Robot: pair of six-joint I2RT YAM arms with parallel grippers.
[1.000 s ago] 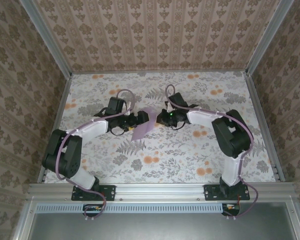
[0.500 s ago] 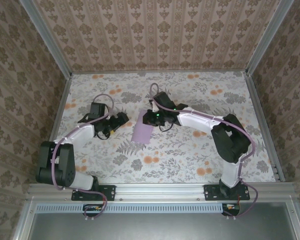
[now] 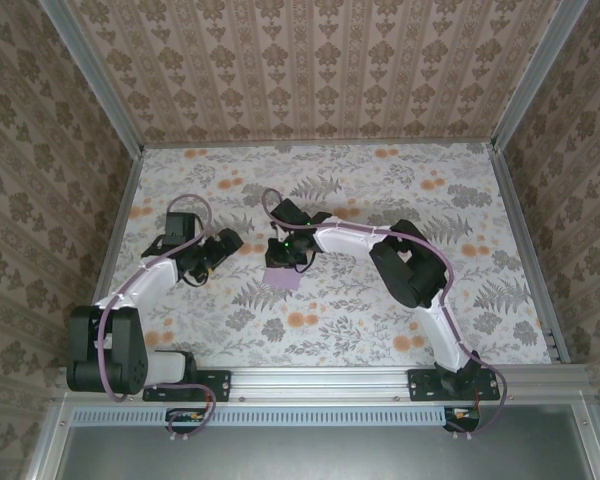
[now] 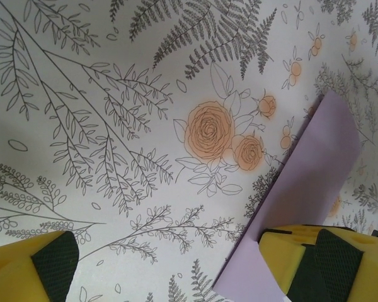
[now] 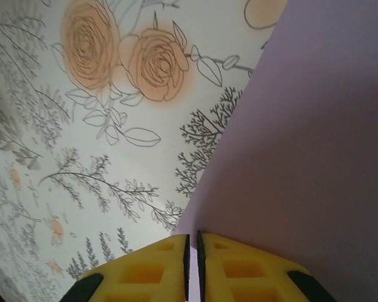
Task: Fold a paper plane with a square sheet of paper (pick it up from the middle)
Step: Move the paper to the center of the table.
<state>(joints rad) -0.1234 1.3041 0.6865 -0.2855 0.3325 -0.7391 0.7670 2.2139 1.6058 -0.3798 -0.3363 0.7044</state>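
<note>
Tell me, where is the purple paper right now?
In the top view, the purple paper is near the middle of the flowery table, under the right gripper, with the open left gripper just to its left.

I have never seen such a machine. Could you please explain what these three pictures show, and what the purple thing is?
Two robot arms are bolted to a flowered table. The wide picture looks down from above: the left arm is on the left, the right arm on the right. The other two come from cameras on the wrists, so their yellow fingers show. The purple thing is a sheet of paper. The right jaws are nearly closed, with their tips on it; the left jaws stand wide open, holding nothing.
</note>
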